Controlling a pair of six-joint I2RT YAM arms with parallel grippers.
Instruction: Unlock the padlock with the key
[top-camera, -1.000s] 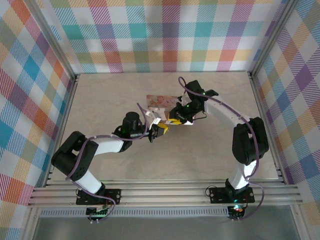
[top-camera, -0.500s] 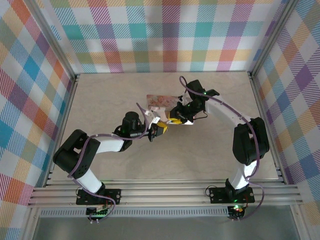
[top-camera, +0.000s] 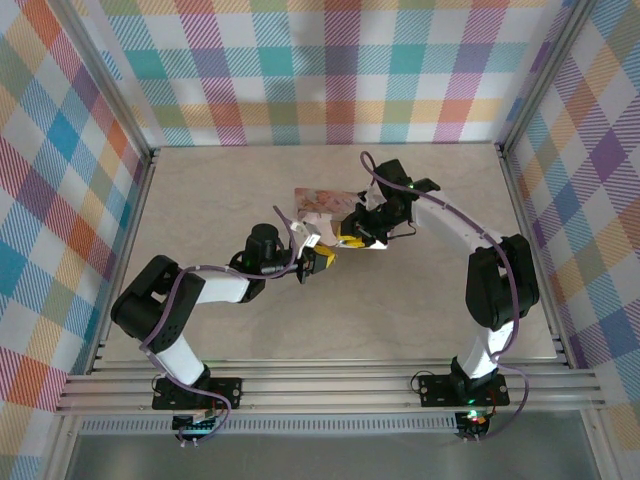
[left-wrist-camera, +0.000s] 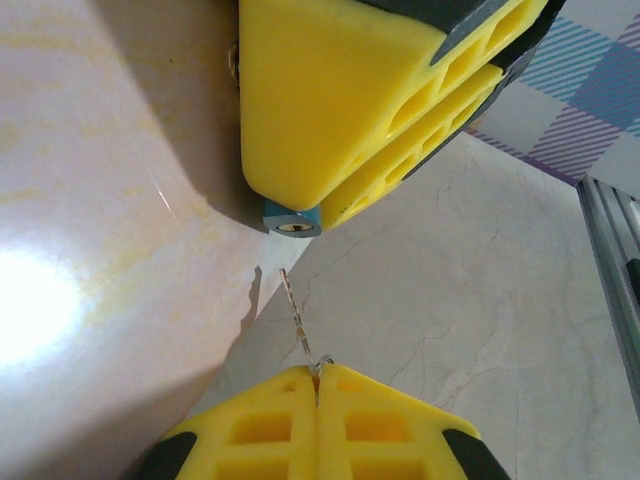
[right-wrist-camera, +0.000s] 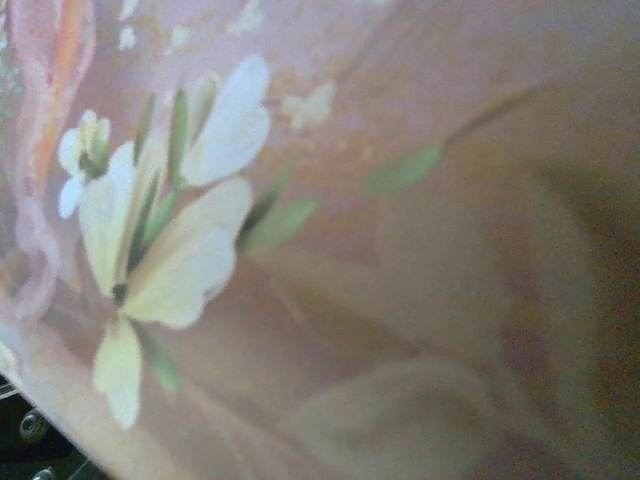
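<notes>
The left gripper (left-wrist-camera: 317, 376) is clamped tight on the key (left-wrist-camera: 296, 315). The key's thin blade sticks out past the fingertips, and its tip stops just short of the padlock (left-wrist-camera: 292, 221). The padlock, its keyhole end turned toward the key, is pinched at the tips of the nearly closed right gripper (left-wrist-camera: 312, 204), well above the table (left-wrist-camera: 450, 300) and close beside the tin (left-wrist-camera: 110, 200).
</notes>
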